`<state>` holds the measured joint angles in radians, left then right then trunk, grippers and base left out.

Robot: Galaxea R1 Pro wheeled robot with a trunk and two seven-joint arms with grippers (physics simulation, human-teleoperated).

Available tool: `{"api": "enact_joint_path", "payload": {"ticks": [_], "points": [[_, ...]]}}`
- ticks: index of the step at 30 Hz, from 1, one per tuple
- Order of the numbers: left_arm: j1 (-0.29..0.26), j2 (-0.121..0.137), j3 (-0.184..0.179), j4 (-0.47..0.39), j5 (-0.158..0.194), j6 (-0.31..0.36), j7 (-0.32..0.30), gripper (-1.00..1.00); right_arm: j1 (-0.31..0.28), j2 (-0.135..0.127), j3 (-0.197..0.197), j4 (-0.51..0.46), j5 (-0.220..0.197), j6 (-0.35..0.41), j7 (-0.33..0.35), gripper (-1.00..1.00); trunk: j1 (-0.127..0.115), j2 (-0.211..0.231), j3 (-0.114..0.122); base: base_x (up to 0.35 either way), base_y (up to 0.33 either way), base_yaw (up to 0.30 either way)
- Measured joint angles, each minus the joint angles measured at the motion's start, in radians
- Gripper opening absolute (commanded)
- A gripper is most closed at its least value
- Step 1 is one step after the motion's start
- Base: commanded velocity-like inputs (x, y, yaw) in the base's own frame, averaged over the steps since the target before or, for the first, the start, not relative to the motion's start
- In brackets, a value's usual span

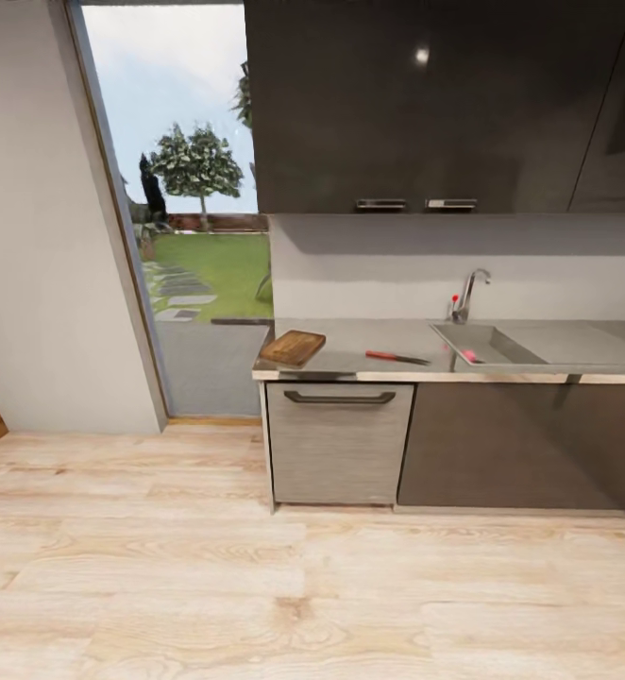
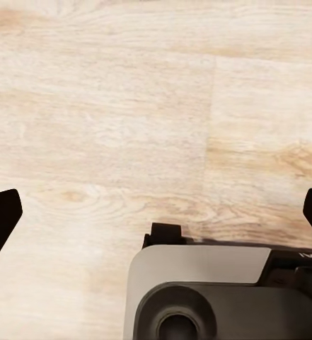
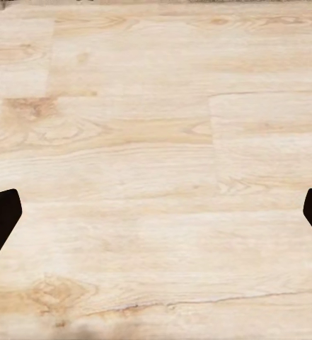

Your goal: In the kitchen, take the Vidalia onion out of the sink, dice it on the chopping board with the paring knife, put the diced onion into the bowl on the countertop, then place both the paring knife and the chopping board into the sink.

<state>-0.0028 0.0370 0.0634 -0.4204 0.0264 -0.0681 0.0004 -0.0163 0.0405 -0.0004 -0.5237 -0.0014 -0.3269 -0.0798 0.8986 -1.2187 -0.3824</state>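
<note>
Across the pale wood floor (image 1: 256, 586), far side: smooth grey countertop (image 1: 350, 342) over dark cabinets.
Board: dark-brown wooden chopping board (image 1: 293, 348) at the counter's left end.
Knife: red-handled paring knife (image 1: 396, 357), between board and sink, apart from both.
Sink: grey steel basin (image 1: 487, 345), chrome tap (image 1: 468, 295) behind.
Onion: small pink-red bulb (image 1: 470, 356) in the basin's near left corner.
Left gripper (image 2: 156, 212): jaws spread wide, holding nothing, over floor.
Right gripper (image 3: 156, 212): jaws spread wide, holding nothing, over floor.

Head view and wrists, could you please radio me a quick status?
Both tools, left and right, open, empty, over wood floor. Onion in sink; chopping board and paring knife on countertop. Path ahead looks clear.
</note>
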Motion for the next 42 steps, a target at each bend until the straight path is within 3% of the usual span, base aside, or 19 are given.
{"api": "enact_joint_path", "payload": {"ticks": [8, 11, 16, 42], "points": [[0.0, -0.002, 0.001, 0.0, 0.001, 0.001, 0.001, 1.0, 0.0, -0.002, -0.001, 0.0, 0.0, 0.0, 0.0, 1.0, -0.004, 0.007, 0.003, 0.0, 0.0, 0.0], [0.0, -0.024, 0.0, 0.0, 0.0, 0.001, 0.002, 1.0, 0.0, -0.006, -0.001, 0.0, 0.0, 0.0, 0.0, 1.0, -0.015, 0.028, 0.013, 0.0, 0.0, 0.0], [0.0, -0.032, 0.0, 0.0, 0.0, 0.002, 0.002, 1.0, 0.0, -0.007, -0.001, 0.0, 0.0, 0.0, 0.0, 1.0, -0.035, 0.063, 0.028, 0.0, 0.0, 0.0], [0.0, -0.032, 0.0, 0.0, 0.0, 0.001, 0.001, 1.0, 0.0, -0.007, -0.001, 0.0, 0.0, 0.0, 0.0, 1.0, -0.134, 0.245, 0.11, 0.0, 0.0, 0.0]]}}
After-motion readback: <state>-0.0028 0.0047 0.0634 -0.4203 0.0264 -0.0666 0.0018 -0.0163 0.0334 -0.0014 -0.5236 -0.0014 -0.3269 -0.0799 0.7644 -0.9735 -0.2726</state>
